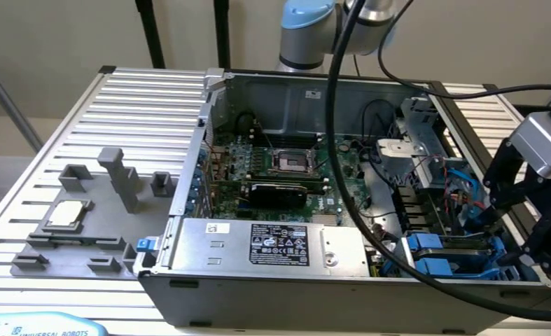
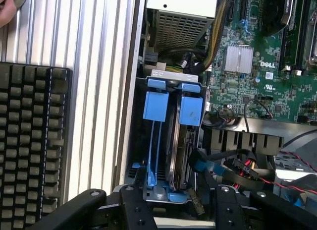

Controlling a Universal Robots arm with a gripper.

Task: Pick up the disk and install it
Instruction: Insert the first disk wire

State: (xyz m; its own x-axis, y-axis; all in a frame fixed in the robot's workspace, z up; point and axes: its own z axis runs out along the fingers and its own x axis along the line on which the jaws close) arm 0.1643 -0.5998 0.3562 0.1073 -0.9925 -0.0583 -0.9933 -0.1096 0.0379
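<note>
Gripper [image 2: 178, 205] hung wide open and empty near two blue carriers [image 2: 156, 106], the disk [image 2: 173, 145] edge-on, mostly hidden between them.

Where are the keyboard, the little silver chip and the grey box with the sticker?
keyboard [image 2: 29, 141]: wrist view, on its black keys.
silver chip [image 1: 67, 212]: exterior view, middle of its top face.
grey box [image 1: 278, 243]: exterior view, on its black-and-white sticker.
</note>
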